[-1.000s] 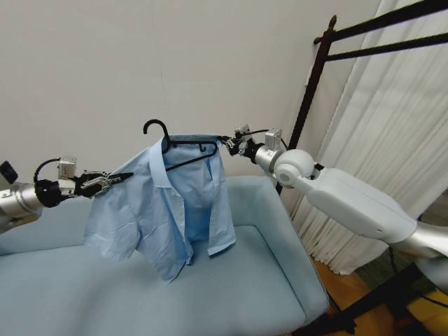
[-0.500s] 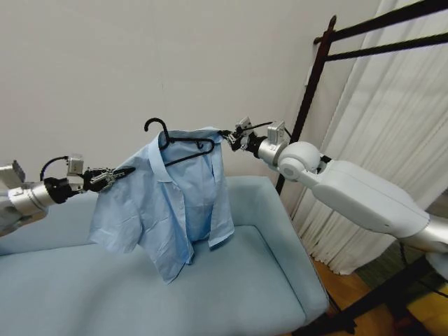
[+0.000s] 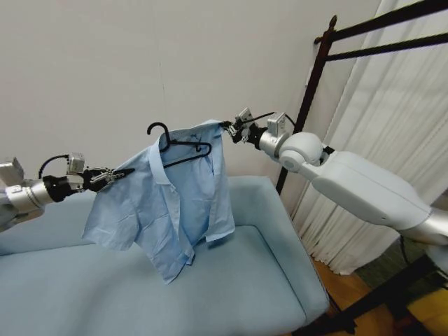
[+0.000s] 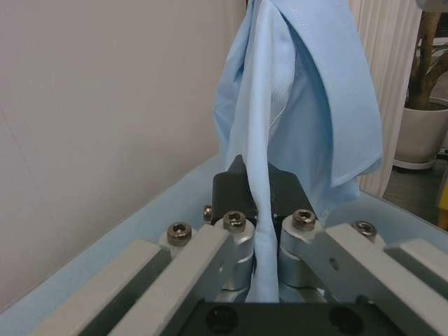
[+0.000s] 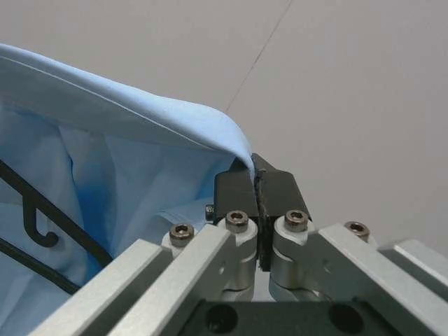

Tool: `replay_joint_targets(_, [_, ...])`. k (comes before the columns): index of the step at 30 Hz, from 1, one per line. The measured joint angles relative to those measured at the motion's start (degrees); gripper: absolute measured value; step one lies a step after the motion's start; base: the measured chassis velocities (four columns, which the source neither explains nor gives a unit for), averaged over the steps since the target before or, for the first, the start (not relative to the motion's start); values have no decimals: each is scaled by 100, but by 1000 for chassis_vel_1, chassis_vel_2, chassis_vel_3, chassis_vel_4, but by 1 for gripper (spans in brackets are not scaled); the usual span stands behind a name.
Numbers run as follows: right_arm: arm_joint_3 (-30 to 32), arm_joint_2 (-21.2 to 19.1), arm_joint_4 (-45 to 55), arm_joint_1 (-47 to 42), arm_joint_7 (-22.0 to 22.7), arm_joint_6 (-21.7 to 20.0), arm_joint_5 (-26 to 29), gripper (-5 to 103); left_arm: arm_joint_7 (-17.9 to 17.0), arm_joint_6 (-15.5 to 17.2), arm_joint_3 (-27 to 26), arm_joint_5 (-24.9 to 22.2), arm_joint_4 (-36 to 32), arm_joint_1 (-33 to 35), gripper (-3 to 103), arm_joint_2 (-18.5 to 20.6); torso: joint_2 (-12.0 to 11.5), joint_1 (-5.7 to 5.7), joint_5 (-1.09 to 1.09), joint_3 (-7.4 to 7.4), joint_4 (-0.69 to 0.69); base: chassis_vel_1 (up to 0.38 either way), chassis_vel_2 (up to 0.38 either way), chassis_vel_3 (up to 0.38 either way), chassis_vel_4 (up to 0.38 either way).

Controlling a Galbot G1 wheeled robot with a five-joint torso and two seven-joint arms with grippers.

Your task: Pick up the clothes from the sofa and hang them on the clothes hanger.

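The shirt (image 3: 175, 203) hangs in the air above the sofa (image 3: 266, 280), draped over a black hanger (image 3: 189, 143) and stretched sideways between my two arms. My left fingers (image 3: 117, 173) are clamped on one shoulder, and my right fingers (image 3: 229, 127) on the far shoulder. The rack (image 3: 312, 84) stands up and to my right, nearer my right arm, so I judge the shirt must travel that way.

Shirt (image 3: 175, 203) on hanger (image 3: 178, 145) hangs above sofa (image 3: 266, 280), between left claw (image 3: 124, 171) and right claw (image 3: 225, 127); rack (image 3: 308, 98) stands right
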Motion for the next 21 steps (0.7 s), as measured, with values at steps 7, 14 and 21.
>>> replay_joint_targets(7, [-57,-2,188,181,-68,-183,-4,0,-228,15,38,-3,-8,-6,2,-1,0,0,0,0,1,0,0,0,0])
replay_joint_targets(14, [-192,24,528,409,26,-538,275,0,-322,70,38,-22,-45,-25,2,-1,0,0,0,0,0,0,0,0,0])
replay_joint_targets(21, [-256,431,585,653,517,-809,1021,0,-335,72,96,18,-137,-70,2,-1,0,0,0,0,1,0,0,0,0])
